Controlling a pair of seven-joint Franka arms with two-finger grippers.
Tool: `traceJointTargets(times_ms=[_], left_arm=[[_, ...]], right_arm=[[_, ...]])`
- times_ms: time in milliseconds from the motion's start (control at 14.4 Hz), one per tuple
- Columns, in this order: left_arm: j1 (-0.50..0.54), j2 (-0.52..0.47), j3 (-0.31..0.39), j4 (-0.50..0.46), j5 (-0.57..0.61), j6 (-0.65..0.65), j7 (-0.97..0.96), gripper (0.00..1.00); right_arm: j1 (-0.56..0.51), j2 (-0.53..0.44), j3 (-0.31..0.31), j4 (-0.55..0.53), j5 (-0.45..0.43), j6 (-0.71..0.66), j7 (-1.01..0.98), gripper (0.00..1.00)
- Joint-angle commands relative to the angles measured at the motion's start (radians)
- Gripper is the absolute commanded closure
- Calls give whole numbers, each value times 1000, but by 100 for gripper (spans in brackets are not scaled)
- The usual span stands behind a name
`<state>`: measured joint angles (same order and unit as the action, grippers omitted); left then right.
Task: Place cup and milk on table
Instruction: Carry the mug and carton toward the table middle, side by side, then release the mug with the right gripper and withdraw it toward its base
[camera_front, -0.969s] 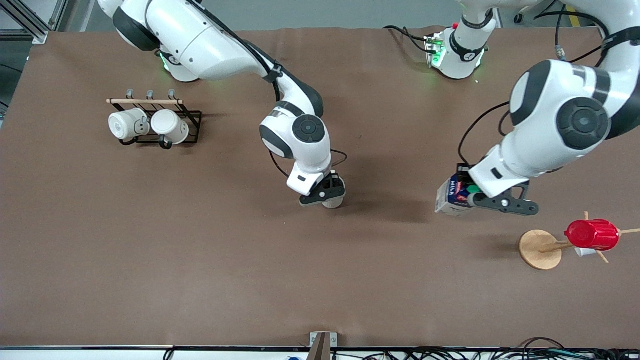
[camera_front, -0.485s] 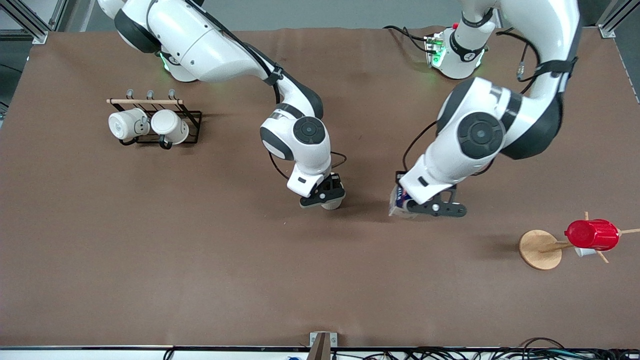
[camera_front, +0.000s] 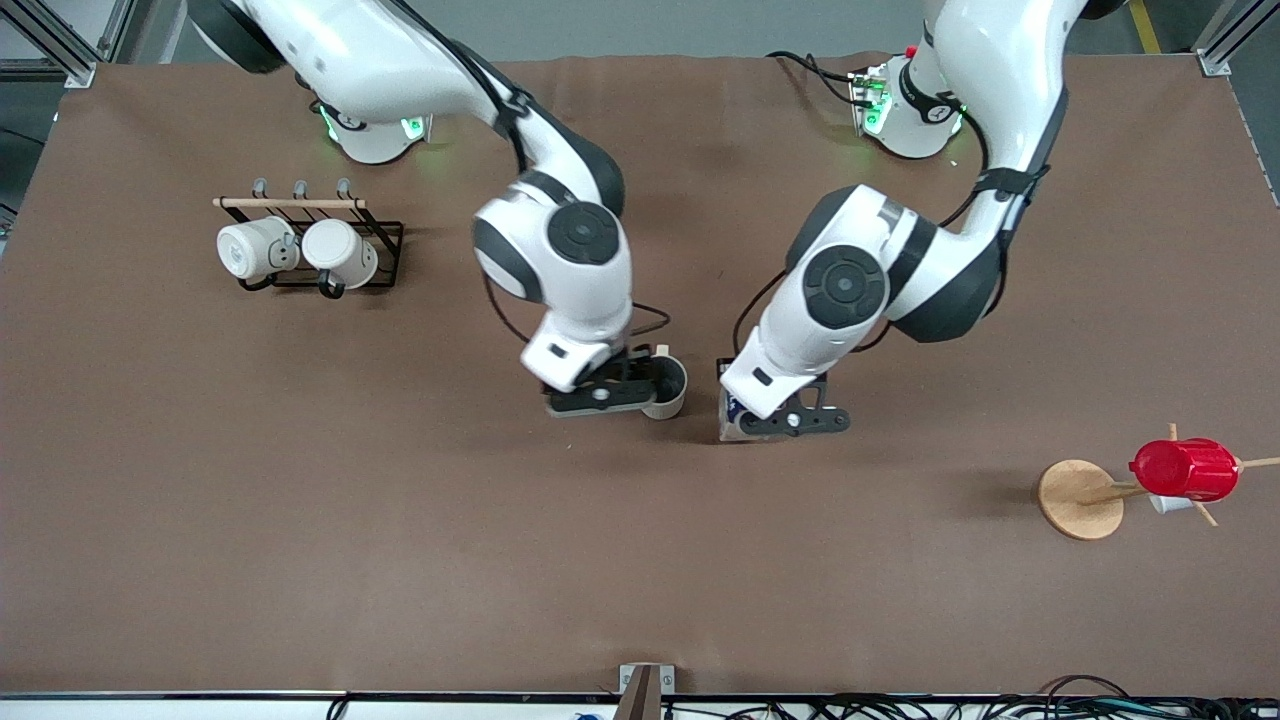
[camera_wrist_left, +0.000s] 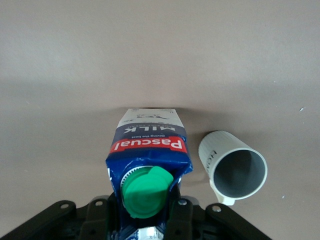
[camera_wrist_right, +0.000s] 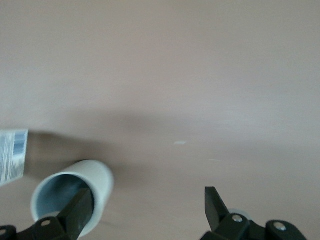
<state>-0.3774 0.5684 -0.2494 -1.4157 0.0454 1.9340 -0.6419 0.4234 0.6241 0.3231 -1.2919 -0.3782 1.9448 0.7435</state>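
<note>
The cream-white cup (camera_front: 667, 386) stands upright on the brown table (camera_front: 400, 560) near its middle, grey inside showing. My right gripper (camera_front: 603, 397) is open right beside it toward the right arm's end. In the right wrist view one fingertip (camera_wrist_right: 80, 210) overlaps the cup's (camera_wrist_right: 92, 182) rim and the other is clear of it. My left gripper (camera_front: 790, 422) is shut on the top of the blue and white milk carton (camera_front: 729, 415) next to the cup. The left wrist view shows its green cap (camera_wrist_left: 145, 192), the red label and the cup (camera_wrist_left: 235, 167). I cannot tell whether the carton's base touches the table.
A black wire rack (camera_front: 385, 235) with two white mugs (camera_front: 300, 250) stands toward the right arm's end. A wooden mug tree (camera_front: 1080, 498) with a red cup (camera_front: 1185, 468) stands toward the left arm's end. A metal bracket (camera_front: 640, 685) sits at the table's near edge.
My left arm has carried the milk from near the mug tree to beside the cup. My right gripper has opened, let go of the cup and shifted toward the right arm's end.
</note>
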Motion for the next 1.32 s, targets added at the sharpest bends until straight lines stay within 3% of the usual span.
traceJointTargets(times_ms=[0, 208, 346, 485, 554, 831, 969, 1108, 1177, 1246], left_arm=[[-29, 18, 5, 24, -6, -3, -54, 69], [-54, 25, 5, 21, -2, -3, -68, 68], [-61, 31, 5, 20, -2, -3, -67, 67], [-61, 39, 5, 21, -4, -3, -67, 67], [-63, 51, 4, 23, -5, -1, -68, 66], [-72, 56, 4, 21, -7, 5, -68, 63], [-74, 54, 4, 21, -9, 5, -68, 61], [-74, 51, 2, 21, -13, 5, -68, 61], [-74, 51, 4, 21, -27, 5, -68, 58], [-74, 51, 4, 21, -30, 5, -68, 48]], right_arm=[[-134, -196, 14, -116, -10, -66, 28, 0], [-292, -349, 16, -197, 14, -81, 11, 0], [-395, -415, 13, -204, 129, -116, 5, 0], [-464, -466, 4, -205, 146, -168, -71, 0], [-480, -483, -27, -202, 159, -200, -151, 0], [-476, -581, -269, -202, 314, -321, -505, 0], [-476, -616, -321, -199, 340, -398, -541, 0], [-486, -626, -335, -179, 363, -444, -546, 0], [-494, -623, -332, -179, 363, -452, -547, 0], [-506, -621, -328, -179, 367, -451, -552, 0]])
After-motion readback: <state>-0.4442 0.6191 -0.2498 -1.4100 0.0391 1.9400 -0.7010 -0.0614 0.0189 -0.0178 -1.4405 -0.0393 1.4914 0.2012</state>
